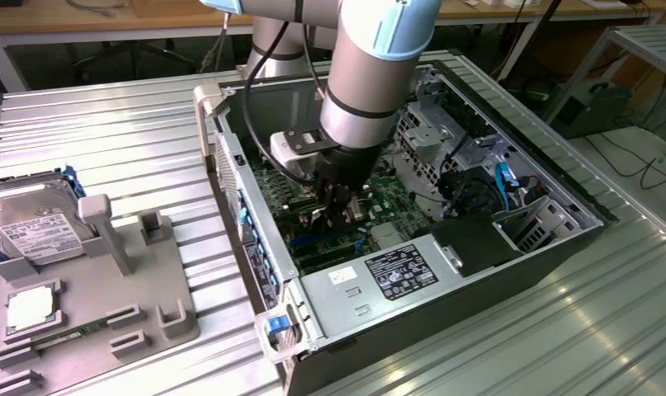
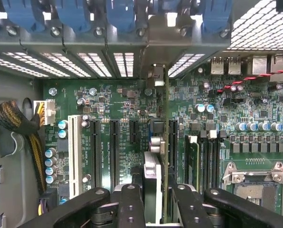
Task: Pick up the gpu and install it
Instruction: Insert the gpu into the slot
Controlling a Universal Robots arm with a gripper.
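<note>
Fingers of the gripper [image 1: 338,216] are clamped on the graphics card [image 2: 165,142], one on each side. They hold it on edge inside the open computer case [image 1: 236,177], over the green motherboard [image 2: 113,102] among its long black slots. Whether the card sits in a slot I cannot tell. Well apart, at the exterior view's left, a hard drive [image 1: 30,227] rests on a grey rack [image 1: 145,289].

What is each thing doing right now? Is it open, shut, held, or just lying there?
jaws: shut on the gpu.
gpu: held on edge inside the case, over the motherboard slots; seated or not, cannot tell.
computer case: lying on its side, open.
hard drive: resting in the gray holder, untouched.
cpu chip: lying flat in the holder.
</note>
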